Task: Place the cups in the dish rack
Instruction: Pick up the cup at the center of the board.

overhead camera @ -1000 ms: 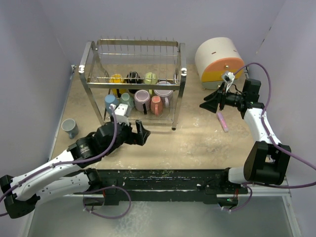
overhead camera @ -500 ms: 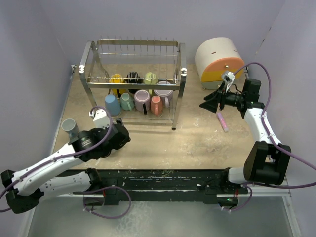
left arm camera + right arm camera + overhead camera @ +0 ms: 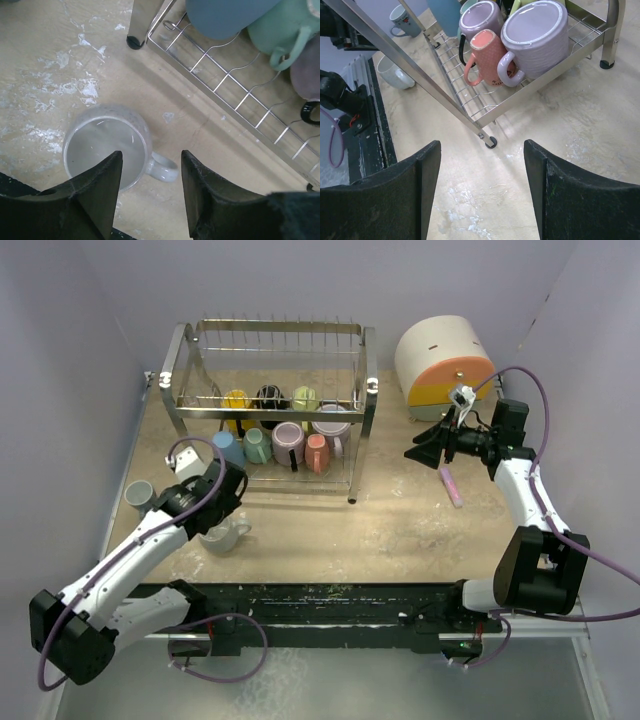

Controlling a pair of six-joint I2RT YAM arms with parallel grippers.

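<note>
Directly under the spread, empty left claw, the white mug stands mouth-up, handle pointing right

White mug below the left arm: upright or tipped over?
Upright: the white mug stands on its base, open mouth facing up, handle sideways.

Table: rack, white mug, grey mug
</note>
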